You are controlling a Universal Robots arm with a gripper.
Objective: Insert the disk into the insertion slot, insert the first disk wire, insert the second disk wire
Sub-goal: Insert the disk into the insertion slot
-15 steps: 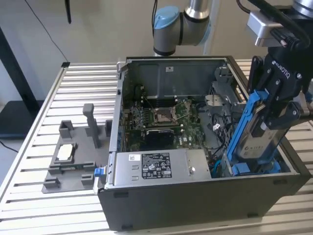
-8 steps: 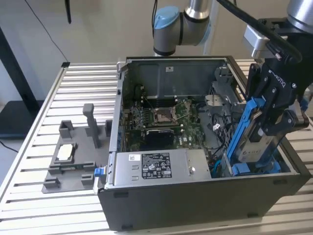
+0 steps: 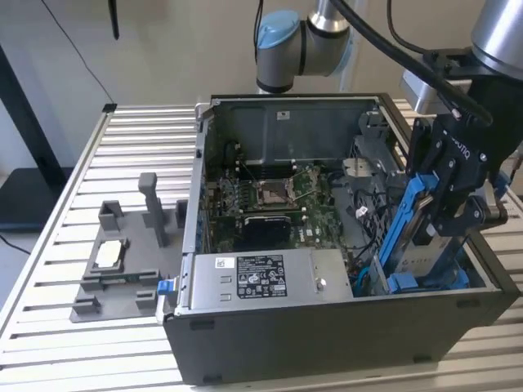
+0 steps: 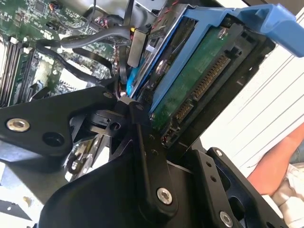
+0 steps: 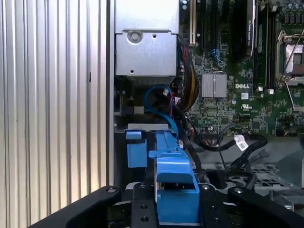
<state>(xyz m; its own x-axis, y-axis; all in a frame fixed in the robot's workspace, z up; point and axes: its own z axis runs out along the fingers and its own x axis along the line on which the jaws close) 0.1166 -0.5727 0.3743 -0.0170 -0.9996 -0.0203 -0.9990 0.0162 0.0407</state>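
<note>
Item: the disk (image 3: pixel 422 247), a silver-grey drive in a blue carrier frame. It stands edge-on and leaning, its lower end down inside the front corner of the open computer case (image 3: pixel 327 327) at the exterior view's right, its upper end above the case wall. Holder: the pincer (image 3: pixel 448 214), black, clamped on the disk's upper part. In the first wrist view the blue carrier end (image 5: pixel 173 183) sits between the black finger links. In the second wrist view the disk's green circuit board (image 4: pixel 190 80) and its connector strip face the camera. Destination: the insertion slot (image 3: pixel 402 282), a bay with blue fittings low in that corner. The disk is judged partly entered and not seated. Neighbours: black cables (image 5: pixel 223 142) with a white tag just beside the carrier; a blue cable (image 5: pixel 159 97) looped between the bay and the grey power supply box (image 5: pixel 147 42); the motherboard (image 5: pixel 237 80) beyond. Support: slatted tabletop (image 3: pixel 98 327), with a grey fixture (image 3: pixel 122 261) right beside the case. Handling note, as a judgement: keep the carrier's long edges parallel to the bay walls and lower it along its own length without twisting. Keep the loose cables out of the gap, since a trapped one would stop the disk seating. Hold firmly, as a leaning load may pivot in the grip.
</note>
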